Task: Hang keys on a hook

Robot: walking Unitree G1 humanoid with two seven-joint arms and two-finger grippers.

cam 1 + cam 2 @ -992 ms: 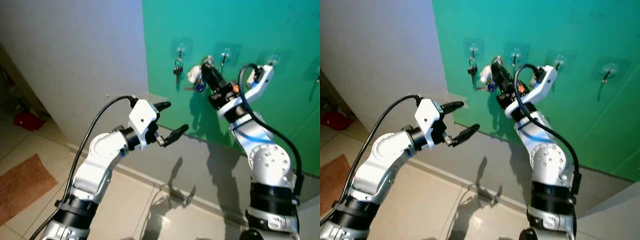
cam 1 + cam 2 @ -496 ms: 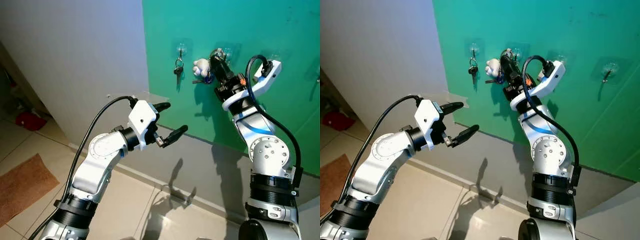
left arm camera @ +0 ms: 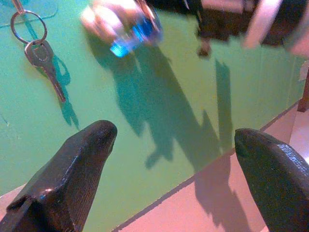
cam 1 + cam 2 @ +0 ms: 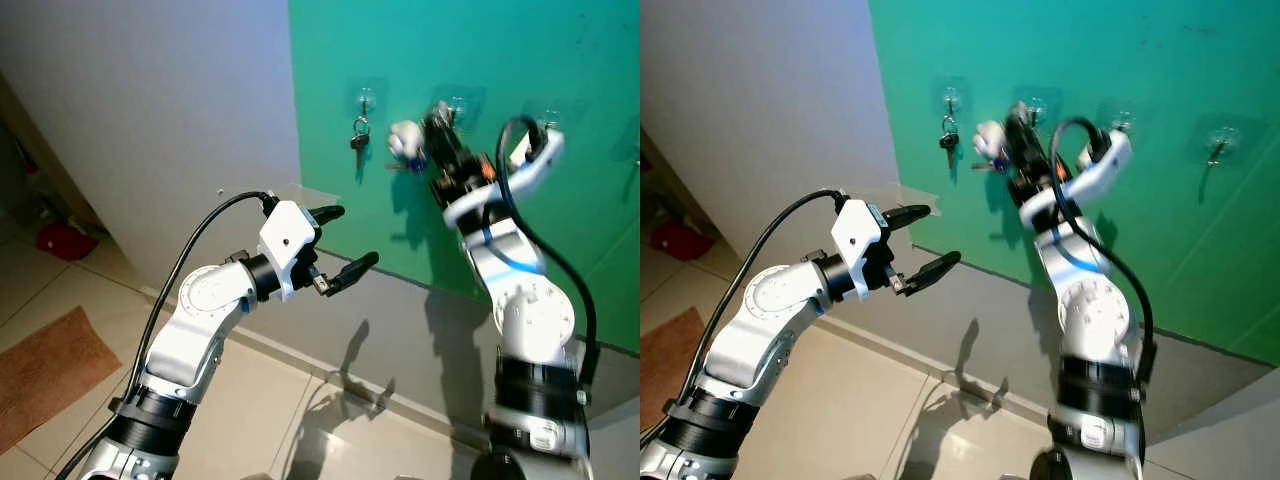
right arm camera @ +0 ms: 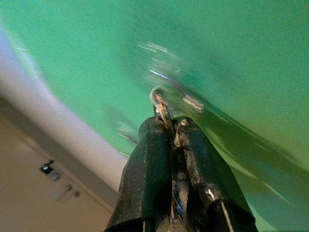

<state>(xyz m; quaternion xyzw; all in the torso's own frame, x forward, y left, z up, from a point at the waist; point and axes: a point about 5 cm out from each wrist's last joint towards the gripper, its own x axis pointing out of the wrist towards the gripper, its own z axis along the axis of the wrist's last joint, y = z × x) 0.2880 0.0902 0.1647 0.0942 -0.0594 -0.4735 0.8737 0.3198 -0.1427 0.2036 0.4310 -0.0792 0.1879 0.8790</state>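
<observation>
Right eye view shows the right arm bent sharply upward, its right end effector (image 4: 1019,120) raised against the green wall (image 4: 1160,60) just beside a clear hook (image 4: 1033,106). Its fingers are clamped on the keys (image 5: 161,108), whose white fob (image 4: 988,137) dangles leftward. The left end effector (image 4: 338,240), fingers spread apart, is held forward at chest height. A single key (image 4: 356,135) hangs on the neighbouring hook.

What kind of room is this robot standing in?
Probably a home entryway or hall: a green wall with a row of stick-on hooks, a key already hanging, and a tiled floor.
</observation>
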